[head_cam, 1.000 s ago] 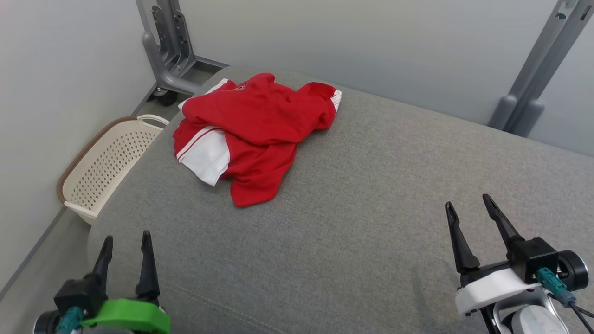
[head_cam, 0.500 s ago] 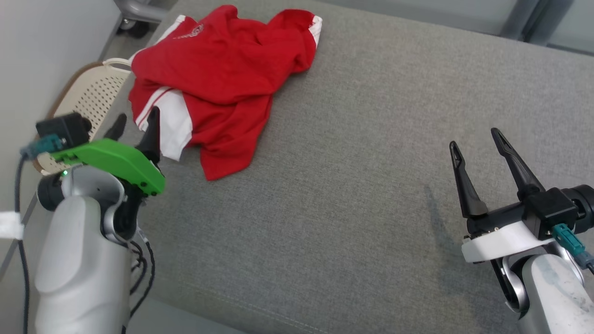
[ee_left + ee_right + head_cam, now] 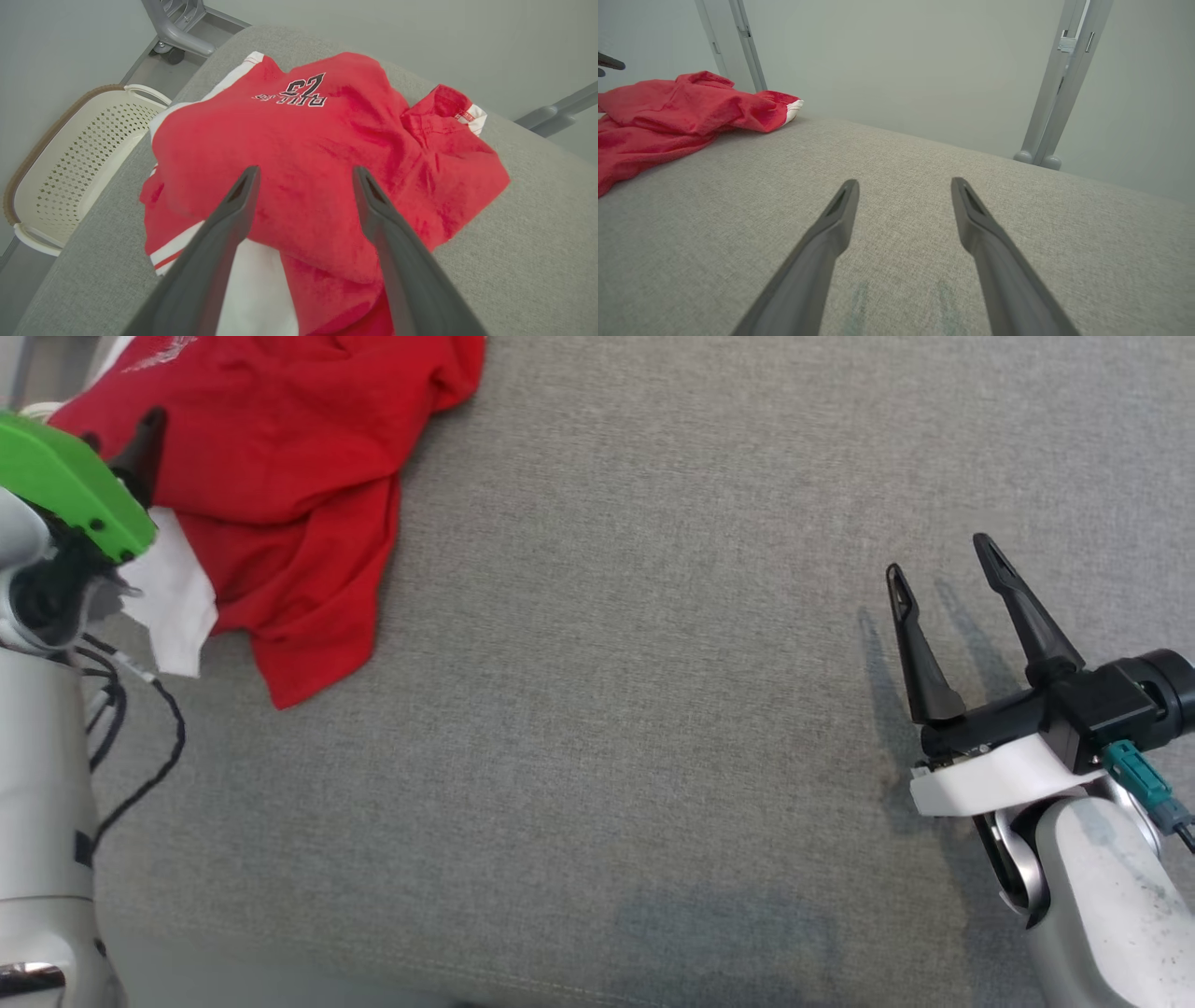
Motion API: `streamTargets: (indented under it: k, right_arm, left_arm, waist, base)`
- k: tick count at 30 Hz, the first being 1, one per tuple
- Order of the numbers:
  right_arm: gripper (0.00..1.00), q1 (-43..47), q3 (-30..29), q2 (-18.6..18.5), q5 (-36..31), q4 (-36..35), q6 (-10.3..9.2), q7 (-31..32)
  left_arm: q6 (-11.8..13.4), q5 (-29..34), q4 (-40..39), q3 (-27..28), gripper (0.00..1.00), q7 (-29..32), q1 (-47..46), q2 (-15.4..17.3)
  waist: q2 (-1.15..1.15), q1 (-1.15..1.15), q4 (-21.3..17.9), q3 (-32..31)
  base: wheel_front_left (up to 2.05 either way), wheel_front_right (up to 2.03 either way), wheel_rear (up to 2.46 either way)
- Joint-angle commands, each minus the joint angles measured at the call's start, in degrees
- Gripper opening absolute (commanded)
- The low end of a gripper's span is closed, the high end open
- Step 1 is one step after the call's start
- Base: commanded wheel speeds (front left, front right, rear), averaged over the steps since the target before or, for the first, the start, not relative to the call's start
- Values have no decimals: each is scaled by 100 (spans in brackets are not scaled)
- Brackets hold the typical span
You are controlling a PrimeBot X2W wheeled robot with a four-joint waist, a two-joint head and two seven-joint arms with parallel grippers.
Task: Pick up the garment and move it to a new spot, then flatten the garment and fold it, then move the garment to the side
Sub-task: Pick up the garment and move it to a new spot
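Left wrist view puts the left pincer (image 3: 306,170) over the garment (image 3: 317,154), its two dark fingers spread wide with nothing between them, the tips framing the middle of the red heap. Whether they touch the cloth cannot be told. The garment is a crumpled red shirt with white panels, bunched on the padded grey surface (image 3: 514,261). In the head view it lies in the upper left of the frame. A cream perforated basket (image 3: 70,154) sits just past the surface's edge, at the left of the wrist frame. The right pincer (image 3: 938,555) hangs at the right of the head view, equally wide and empty, above bare grey cloth and well apart from the garment.

The step in hand looks like the first pick-up. To do it well, the left pincer should come down on a raised ridge of red cloth rather than a flat patch, so the fingers close on a real fold and not on the upholstery beneath. The heap is layered, with a white panel (image 3: 257,284) tucked under the red at the bottom of the wrist frame. A pinch of the top layer alone would probably lift the shirt in a long drape, which suits carrying it toward the open middle. Closing too near the basket side risks dragging cloth off the edge. A high lift should keep the hem from snagging.
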Motion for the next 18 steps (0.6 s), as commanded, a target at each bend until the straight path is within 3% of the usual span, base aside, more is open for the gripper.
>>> streamTargets:
  k: [1,7,12,13,14,15,18]
  right_arm:
    - [100,-144,44,-14,23,-1,0,-20]
    - [100,-401,264,40,69,64,0,-20]
    - [100,-494,283,109,109,91,0,-20]
    - [100,-502,271,133,118,91,0,-20]
    - [100,-503,255,156,123,93,0,-20]
    - [100,-496,225,173,122,90,0,-20]
    - [100,-472,182,180,126,85,0,-20]
  left_arm:
    - [22,-60,73,34,100,164,-170,111]
    - [107,-112,373,90,100,694,-472,486]
    - [191,-46,547,83,100,700,-495,675]
    - [183,-5,572,50,59,712,-468,726]
    - [170,-11,586,46,45,683,-444,754]
    - [171,-51,607,76,0,657,-443,750]
    - [145,-86,621,78,0,656,-497,764]
  waist:
    - [0,-1,-422,413]
    - [0,-1,-842,714]
    - [0,-1,-1117,860]
    - [0,-1,-1157,877]
    - [0,-1,-1188,883]
    - [0,-1,-1206,882]
    - [0,-1,-1223,875]
  base:
    - [0,0,0]
    - [0,0,0]
    - [0,0,0]
    - [0,0,0]
    - [0,0,0]
    - [0,0,0]
    - [0,0,0]
